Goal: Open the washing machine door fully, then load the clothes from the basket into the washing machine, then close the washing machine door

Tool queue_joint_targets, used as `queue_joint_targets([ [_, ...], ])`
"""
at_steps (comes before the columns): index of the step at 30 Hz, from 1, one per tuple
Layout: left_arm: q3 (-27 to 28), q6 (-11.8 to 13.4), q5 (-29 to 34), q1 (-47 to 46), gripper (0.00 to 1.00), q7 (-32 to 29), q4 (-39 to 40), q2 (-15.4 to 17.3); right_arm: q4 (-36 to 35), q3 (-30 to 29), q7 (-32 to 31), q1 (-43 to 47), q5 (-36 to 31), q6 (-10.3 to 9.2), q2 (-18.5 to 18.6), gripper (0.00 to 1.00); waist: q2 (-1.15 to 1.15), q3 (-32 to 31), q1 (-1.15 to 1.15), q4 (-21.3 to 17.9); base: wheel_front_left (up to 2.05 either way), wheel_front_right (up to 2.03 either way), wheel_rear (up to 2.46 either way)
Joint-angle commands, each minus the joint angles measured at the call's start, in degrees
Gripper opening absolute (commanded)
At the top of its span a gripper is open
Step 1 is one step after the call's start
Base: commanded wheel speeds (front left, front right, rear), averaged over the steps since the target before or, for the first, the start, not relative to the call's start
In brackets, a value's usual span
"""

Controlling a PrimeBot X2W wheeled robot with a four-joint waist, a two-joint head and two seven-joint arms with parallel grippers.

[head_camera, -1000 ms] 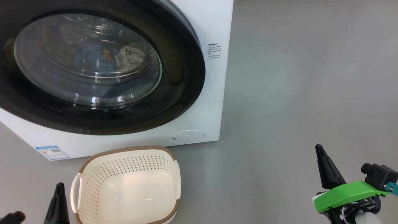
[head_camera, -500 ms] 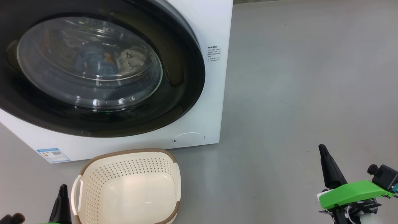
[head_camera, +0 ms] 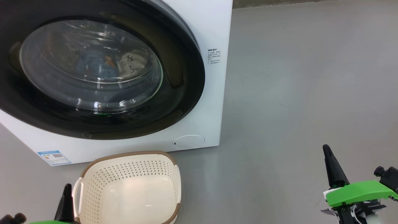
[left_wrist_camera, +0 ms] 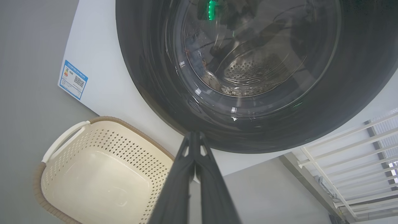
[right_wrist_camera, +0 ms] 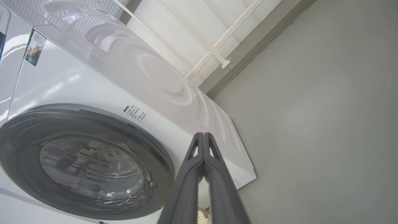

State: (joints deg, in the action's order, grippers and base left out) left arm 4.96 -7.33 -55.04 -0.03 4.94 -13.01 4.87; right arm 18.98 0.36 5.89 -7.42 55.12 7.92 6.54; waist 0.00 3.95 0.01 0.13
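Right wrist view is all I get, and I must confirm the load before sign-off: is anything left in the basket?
Observer: No. The basket is empty, its bare bottom showing.
Operator: Where are the clothes?
Observer: Inside the drum, behind the washing machine door: the clothes, one blue, one cream with black marks.
Operator: And the left gripper?
Observer: The left gripper is shut and empty, beside the basket's handle.

The basket (head_camera: 130, 186) sits before the washing machine (head_camera: 214, 93), clothes (head_camera: 108, 62) inside the drum.
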Motion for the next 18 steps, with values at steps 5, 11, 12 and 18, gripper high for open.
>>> queue_joint_targets([
  [5,1.06,-0.07,-3.96,-2.75,0.00,-1.16,0.83,0.70,-2.00,-0.15,-1.13,-0.35,4.18,-0.22,-0.03,0.00,0.00,-0.36,0.00,-0.01,0.00,0.00,0.00],
  [11,1.09,-0.08,-7.28,-3.13,0.00,-2.17,0.59,0.45,-2.27,-0.62,-2.09,-0.21,7.63,-0.24,-0.24,0.00,0.00,-0.71,0.00,-0.02,0.00,0.00,0.00],
  [12,1.10,-0.08,-7.84,-3.20,0.00,-2.34,0.55,0.41,-2.32,-0.70,-2.25,-0.19,8.20,-0.25,-0.27,0.00,0.00,-0.77,0.00,-0.02,0.00,0.00,0.00],
  [18,1.13,-0.09,-11.14,-3.58,0.00,-3.34,0.31,0.16,-2.59,-1.17,-3.21,-0.05,11.63,-0.27,-0.49,0.00,0.00,-1.12,0.00,-0.04,0.00,0.00,0.00],
])
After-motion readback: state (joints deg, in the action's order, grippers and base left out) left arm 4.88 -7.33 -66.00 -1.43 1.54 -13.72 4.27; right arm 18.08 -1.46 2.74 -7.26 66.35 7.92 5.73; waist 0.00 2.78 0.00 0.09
